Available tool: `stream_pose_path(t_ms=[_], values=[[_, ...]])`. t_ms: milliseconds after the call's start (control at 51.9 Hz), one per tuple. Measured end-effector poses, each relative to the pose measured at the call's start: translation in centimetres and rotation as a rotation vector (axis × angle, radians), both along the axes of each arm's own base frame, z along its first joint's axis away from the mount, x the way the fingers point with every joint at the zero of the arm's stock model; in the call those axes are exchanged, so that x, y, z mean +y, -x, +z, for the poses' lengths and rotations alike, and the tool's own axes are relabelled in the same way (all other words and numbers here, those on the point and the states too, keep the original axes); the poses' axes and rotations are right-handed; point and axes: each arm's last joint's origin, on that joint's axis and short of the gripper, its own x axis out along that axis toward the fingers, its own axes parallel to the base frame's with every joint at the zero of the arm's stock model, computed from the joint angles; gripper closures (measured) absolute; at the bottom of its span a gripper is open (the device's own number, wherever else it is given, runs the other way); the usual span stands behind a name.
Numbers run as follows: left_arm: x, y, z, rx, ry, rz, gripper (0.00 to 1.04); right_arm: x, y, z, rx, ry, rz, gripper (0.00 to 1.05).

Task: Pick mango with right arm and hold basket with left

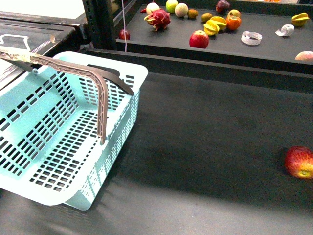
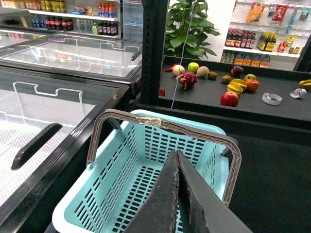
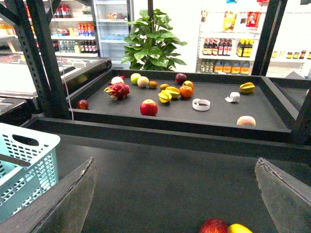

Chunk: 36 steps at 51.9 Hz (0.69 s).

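The pale turquoise basket stands at the left of the dark table, one brown handle raised across it. My left gripper hangs above the basket's inside, its fingers pressed together on nothing, short of the handle. My right gripper is wide open above the bare table, with one finger near the basket's corner. A plain yellow end, apparently the mango, pokes in at the frame's edge beside a red-and-yellow apple. The front view shows the apple at the far right and neither arm.
A raised black tray at the back holds a dragon fruit, a red apple, starfruit, an orange and two tape rolls. A glass-topped freezer stands left of the basket. A ledge separates table and tray.
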Motion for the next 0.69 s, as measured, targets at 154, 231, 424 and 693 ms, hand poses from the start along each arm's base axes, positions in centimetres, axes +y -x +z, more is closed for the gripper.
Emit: stream_pose_path(t_ms=[154, 231, 424, 693], values=[[0.00, 0.00, 0.00, 0.000, -0.001, 0.000, 0.72, 0.00, 0.00, 0.00, 0.000, 0.000, 0.000, 0.08], [0.00, 0.00, 0.00, 0.000, -0.001, 0.000, 0.52, 0.00, 0.00, 0.00, 0.000, 0.000, 0.000, 0.08], [0.00, 0.00, 0.00, 0.000, 0.000, 0.000, 0.12, 0.00, 0.00, 0.00, 0.000, 0.000, 0.000, 0.08], [-0.29, -0.86, -0.68, 0.168, 0.172, 0.302, 0.08, 0.00, 0.00, 0.00, 0.000, 0.000, -0.001, 0.08]])
